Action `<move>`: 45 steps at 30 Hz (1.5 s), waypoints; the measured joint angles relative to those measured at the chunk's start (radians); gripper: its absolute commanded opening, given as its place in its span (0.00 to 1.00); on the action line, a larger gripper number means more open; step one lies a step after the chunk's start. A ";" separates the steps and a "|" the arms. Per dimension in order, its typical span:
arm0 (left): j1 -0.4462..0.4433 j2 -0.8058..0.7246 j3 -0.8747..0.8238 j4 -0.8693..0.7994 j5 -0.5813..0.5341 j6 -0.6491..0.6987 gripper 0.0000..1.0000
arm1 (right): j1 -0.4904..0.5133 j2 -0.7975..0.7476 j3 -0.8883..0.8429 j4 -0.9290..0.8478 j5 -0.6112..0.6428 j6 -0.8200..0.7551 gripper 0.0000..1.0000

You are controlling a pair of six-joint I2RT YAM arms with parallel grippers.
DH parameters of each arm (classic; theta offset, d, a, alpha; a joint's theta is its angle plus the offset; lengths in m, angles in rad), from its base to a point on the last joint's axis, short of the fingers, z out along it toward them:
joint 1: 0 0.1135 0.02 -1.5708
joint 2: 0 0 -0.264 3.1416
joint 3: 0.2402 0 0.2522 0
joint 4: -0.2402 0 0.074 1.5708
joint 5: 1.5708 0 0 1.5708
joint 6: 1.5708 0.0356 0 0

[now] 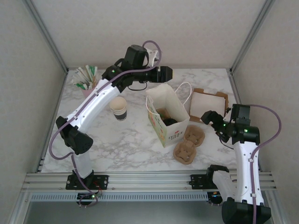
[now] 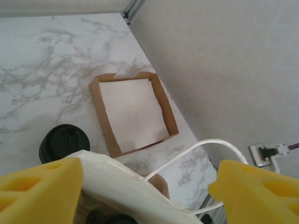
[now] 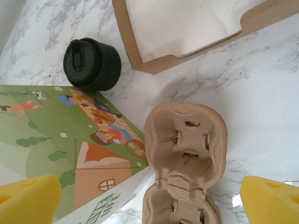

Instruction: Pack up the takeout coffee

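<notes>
Now the left gripper (image 1: 164,73) hangs over the open mouth of the white paper bag (image 1: 167,133), which stands upright in the middle of the top view. In its wrist view the two yellow fingers (image 2: 42,186) are far from each other, one at each lower corner of the frame. They grasp nothing, and only the white rim of the bag lies between them.

The takeout coffee (image 1: 168,122) is inside the bag. I can see only its black lid, low down between the walls; the cup wall is hidden.

The right gripper (image 1: 208,116) hovers low at the right of the bag, also spread wide and empty. It is above the brown pulp cup carrier (image 3: 184,144) and beside the painted side of the bag.

A squat black cylinder (image 3: 91,64) stands on the marble table (image 1: 135,149), between the bag and the cardboard tray (image 3: 124,28) with white paper in it. A lidless paper cup (image 1: 119,108) stands to the left of the bag, well apart from it.
</notes>
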 measured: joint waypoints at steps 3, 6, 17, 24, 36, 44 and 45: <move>0.000 -0.082 -0.082 0.045 -0.034 0.012 0.98 | 0.000 -0.007 0.029 -0.017 0.005 -0.001 0.99; 0.000 -0.206 -0.203 0.103 -0.072 0.019 1.00 | 0.000 -0.023 0.070 -0.034 0.027 -0.005 0.99; 0.023 -0.585 -0.582 0.346 -0.216 0.041 1.00 | 0.000 -0.050 0.168 -0.053 0.071 -0.039 0.99; 0.196 -0.514 -0.665 0.410 -0.131 -0.037 1.00 | 0.000 0.077 0.186 -0.041 0.071 -0.085 0.97; 0.311 -0.270 -0.674 0.412 0.016 -0.100 0.99 | 0.000 0.356 0.229 0.040 0.071 -0.127 0.92; 0.315 -0.190 -0.676 0.482 0.022 -0.120 1.00 | 0.003 0.548 0.310 0.080 0.074 -0.142 0.88; 0.315 -0.180 -0.676 0.500 0.022 -0.120 1.00 | 0.005 0.571 0.323 0.084 0.078 -0.143 0.88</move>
